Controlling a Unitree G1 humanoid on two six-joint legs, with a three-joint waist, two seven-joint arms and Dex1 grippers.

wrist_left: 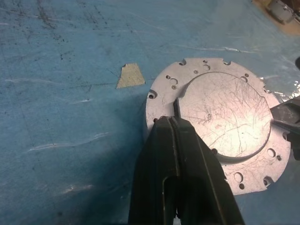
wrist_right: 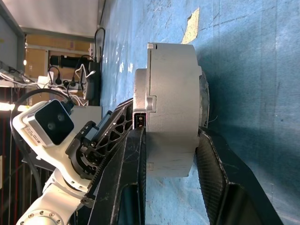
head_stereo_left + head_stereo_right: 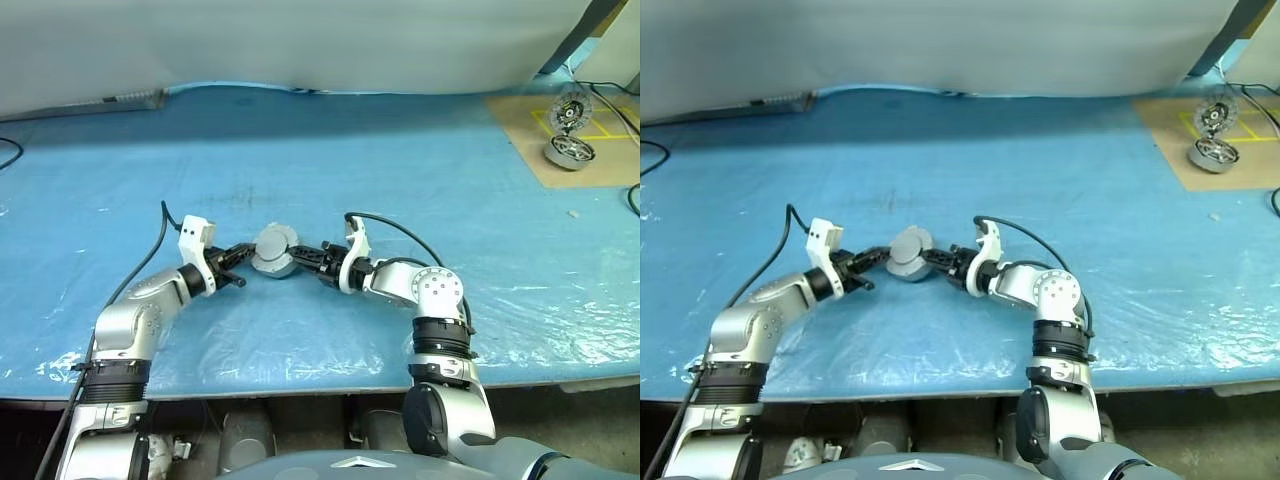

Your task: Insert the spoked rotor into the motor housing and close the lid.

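Bench [image 3: 420, 170] surface is blue sheeting, and near its front edge the motor housing [image 3: 274, 251] sits between the two arms, its lid [image 1: 225, 115] down on top. From the head views it reads as a small grey drum, the left tool [image 3: 243, 270] reaching in from one side and the right tool [image 3: 300, 258] from the other.

The left wrist view gives the top face: a round plate with small holes and notches along its rim, scratched across the middle, and the left tool's two fingers [image 1: 180, 154] pressed together, empty, their tips at the lid's edge.

The right wrist view gives the side wall instead: the housing stands between the right tool's fingers [image 2: 136, 164], one on the lid face and one on the underside, gripping it.

Far off at the bench's right rear, on a brown board [image 3: 545, 150], lie two more wheel-shaped metal parts, one of them the spoked rotor [image 3: 570, 152].
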